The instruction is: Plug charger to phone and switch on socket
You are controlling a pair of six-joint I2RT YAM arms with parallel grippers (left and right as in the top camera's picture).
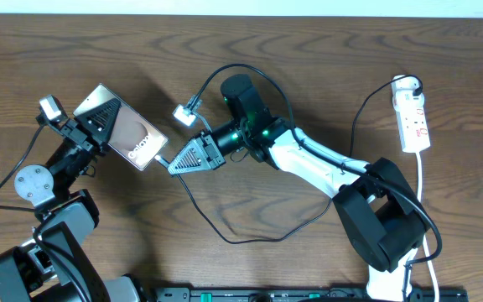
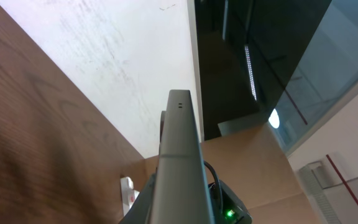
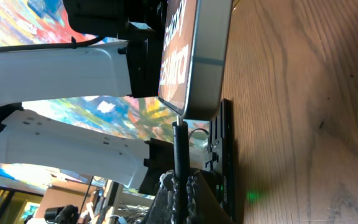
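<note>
The phone [image 1: 128, 132] is a glossy brownish slab with white lettering. My left gripper [image 1: 93, 124] is shut on its far end and holds it tilted above the table. In the left wrist view I see only the phone's thin grey edge [image 2: 179, 155]. My right gripper [image 1: 181, 161] is shut on the charger's black plug [image 3: 179, 152]. The plug tip touches the phone's lower edge [image 3: 197, 62]; I cannot tell how far in it sits. The charger's thin black cable [image 1: 225, 236] loops over the table. The white socket [image 1: 412, 113] lies at the far right and also shows in the left wrist view [image 2: 128, 190].
A white cord [image 1: 422, 180] runs from the socket toward the front edge. A black plug [image 1: 411, 84] sits at the socket's top end. A small white camera with a thin cable [image 1: 184, 114] is mounted by the right wrist. The right arm's base [image 1: 380, 222] stands at the front right.
</note>
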